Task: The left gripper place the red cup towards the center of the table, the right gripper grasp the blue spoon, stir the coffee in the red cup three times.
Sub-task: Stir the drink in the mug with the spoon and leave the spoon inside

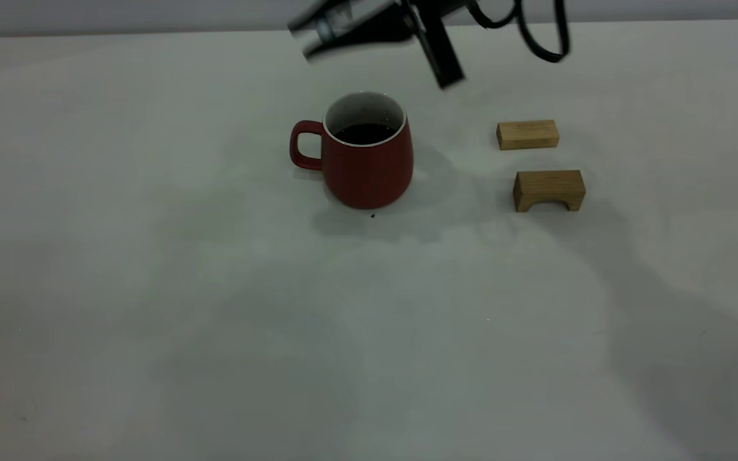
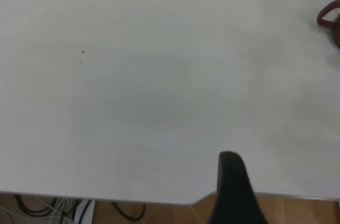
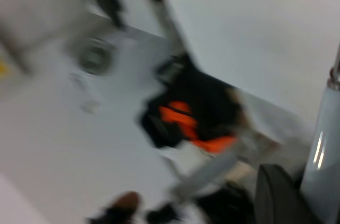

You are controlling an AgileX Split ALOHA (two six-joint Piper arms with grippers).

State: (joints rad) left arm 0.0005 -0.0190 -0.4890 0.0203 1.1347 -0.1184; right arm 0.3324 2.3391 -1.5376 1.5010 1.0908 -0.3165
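The red cup [image 1: 362,157] stands upright near the middle of the table [image 1: 151,288], its handle to the left and dark coffee [image 1: 364,132] inside. My right gripper [image 1: 343,29] hovers blurred above and behind the cup, at the top edge of the exterior view. In the right wrist view the blue spoon [image 3: 325,139] runs beside one black finger [image 3: 273,195], its pale handle held in the air clear of the cup. My left gripper [image 2: 234,187] hangs over the table's edge, far from the cup [image 2: 330,18], whose handle shows at the edge of that view.
Two wooden blocks lie right of the cup, a flat one [image 1: 527,134] and an arched one [image 1: 549,190]. A black cable [image 1: 539,38] loops from the right arm. Floor and cables [image 2: 53,210] show past the table edge in the left wrist view.
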